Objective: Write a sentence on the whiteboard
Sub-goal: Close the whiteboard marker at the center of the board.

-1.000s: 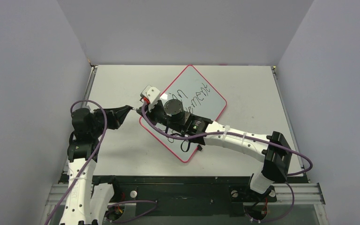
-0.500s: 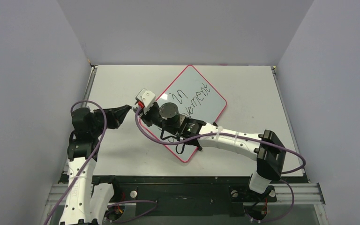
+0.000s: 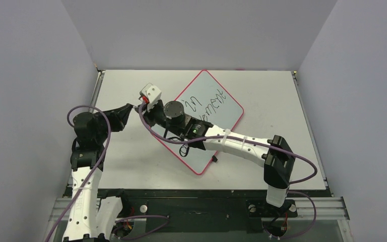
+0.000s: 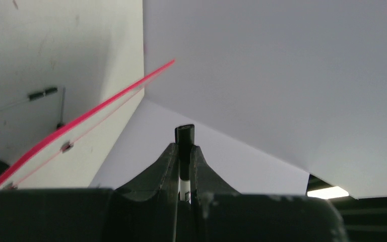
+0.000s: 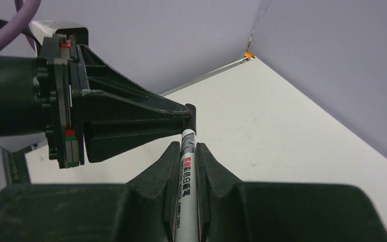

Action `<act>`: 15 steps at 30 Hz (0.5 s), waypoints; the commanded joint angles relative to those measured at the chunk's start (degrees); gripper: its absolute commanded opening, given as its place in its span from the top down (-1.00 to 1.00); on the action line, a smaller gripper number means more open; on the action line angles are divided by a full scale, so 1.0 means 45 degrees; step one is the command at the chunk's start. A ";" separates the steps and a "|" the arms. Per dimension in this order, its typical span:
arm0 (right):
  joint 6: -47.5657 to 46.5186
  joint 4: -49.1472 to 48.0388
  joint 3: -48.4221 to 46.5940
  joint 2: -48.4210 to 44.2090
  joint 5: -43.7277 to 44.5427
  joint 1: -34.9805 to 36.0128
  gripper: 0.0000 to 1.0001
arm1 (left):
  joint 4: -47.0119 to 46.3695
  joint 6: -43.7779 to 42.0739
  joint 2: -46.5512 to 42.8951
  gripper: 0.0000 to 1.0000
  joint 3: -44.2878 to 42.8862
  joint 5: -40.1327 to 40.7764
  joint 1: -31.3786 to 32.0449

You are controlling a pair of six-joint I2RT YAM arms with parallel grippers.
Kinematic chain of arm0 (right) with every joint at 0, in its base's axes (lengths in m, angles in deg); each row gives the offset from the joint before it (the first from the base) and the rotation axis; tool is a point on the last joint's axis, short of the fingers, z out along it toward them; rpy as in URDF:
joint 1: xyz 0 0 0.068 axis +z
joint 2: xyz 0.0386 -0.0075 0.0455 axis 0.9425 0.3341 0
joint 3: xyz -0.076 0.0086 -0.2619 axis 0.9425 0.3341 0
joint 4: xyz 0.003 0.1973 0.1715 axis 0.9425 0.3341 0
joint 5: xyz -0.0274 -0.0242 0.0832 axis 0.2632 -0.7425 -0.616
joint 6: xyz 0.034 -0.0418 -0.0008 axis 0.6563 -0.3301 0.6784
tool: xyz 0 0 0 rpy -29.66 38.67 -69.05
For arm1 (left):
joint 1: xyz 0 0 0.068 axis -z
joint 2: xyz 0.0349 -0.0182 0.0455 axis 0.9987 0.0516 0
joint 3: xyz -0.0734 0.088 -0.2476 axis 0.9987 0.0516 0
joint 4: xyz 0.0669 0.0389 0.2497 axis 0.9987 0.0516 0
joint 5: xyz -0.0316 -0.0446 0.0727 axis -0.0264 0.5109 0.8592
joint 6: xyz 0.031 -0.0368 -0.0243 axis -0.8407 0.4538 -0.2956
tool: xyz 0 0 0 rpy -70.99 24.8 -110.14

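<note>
left side: my left fingers (image 3: 126, 109) were pressed together on a small black marker cap (image 4: 184, 134). the cap stood up between the two tips, with a bit of white below it.

right side: my right fingers (image 3: 141, 107) pinched a white marker pen with black and red print (image 5: 187, 166). the barrel lay along the gap between them and its far end pointed at my left fingers.

meeting point: the pen's end was right at the cap. i could not tell whether it sat inside the cap or only touched it. both sets of fingers met tip to tip over the pale counter (image 3: 262, 96), just off the left corner of the board.

board: the large flat whiteboard with a thin red rim (image 3: 227, 115) lay on the counter near the middle, turned like a diamond. my right arm crossed over its lower left part.

writing: the black handwritten sentence (image 3: 210, 107) ran slantwise across the upper half of the board. the arm hid part of it, and a loop of the arm's black cable showed below the forearm.
</note>
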 commanded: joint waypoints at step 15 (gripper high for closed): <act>0.8259 0.2593 -0.4140 0.2495 -0.3687 -0.1433 1.00 | -0.2652 -0.0298 -0.0581 1.00 -0.1141 0.0055 0.2483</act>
